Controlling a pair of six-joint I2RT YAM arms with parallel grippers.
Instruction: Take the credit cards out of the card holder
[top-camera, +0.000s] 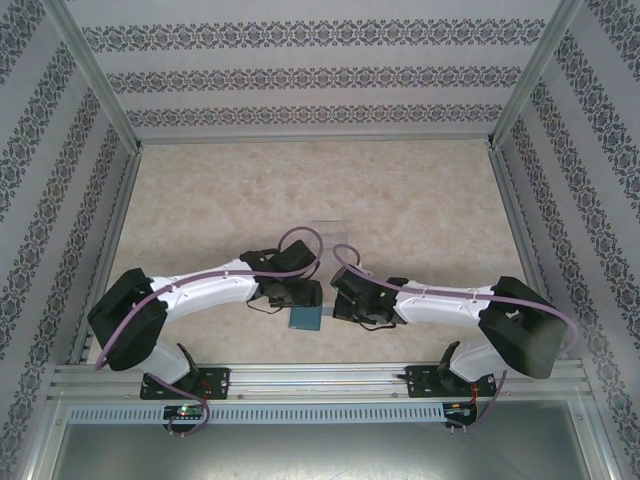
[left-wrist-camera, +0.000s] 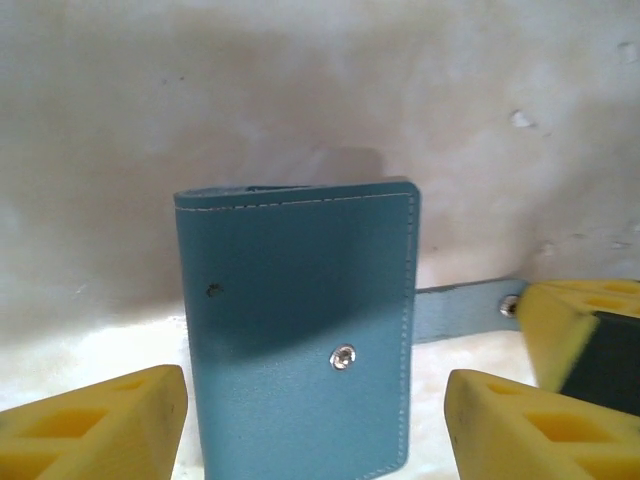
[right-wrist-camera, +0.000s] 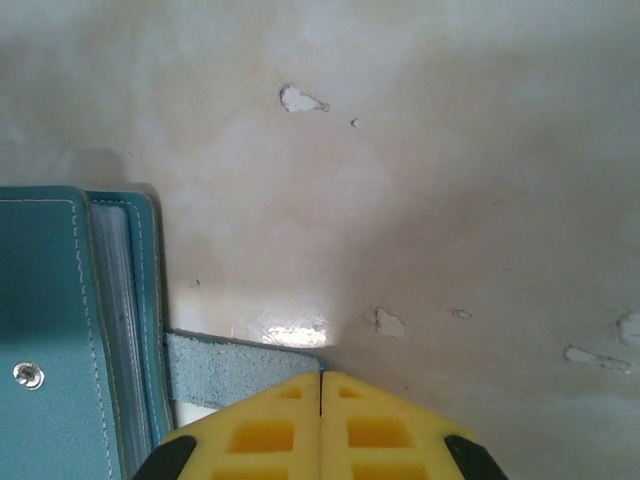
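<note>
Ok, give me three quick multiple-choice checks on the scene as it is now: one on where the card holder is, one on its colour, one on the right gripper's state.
1. Where is the card holder?
A. On the far half of the table
B. On the table between the left gripper and the right gripper
C. Lifted off the table

2. What colour is its cover?
A. Red
B. Black
C. Teal-blue

3. How does the right gripper stand?
A. Shut
B. Wide open
C. Half open around the card holder

Answers:
1 B: the top view shows it lying between the two grippers, near the arms.
2 C: both wrist views show a teal-blue cover.
3 A: its yellow fingers meet along one seam.
</note>
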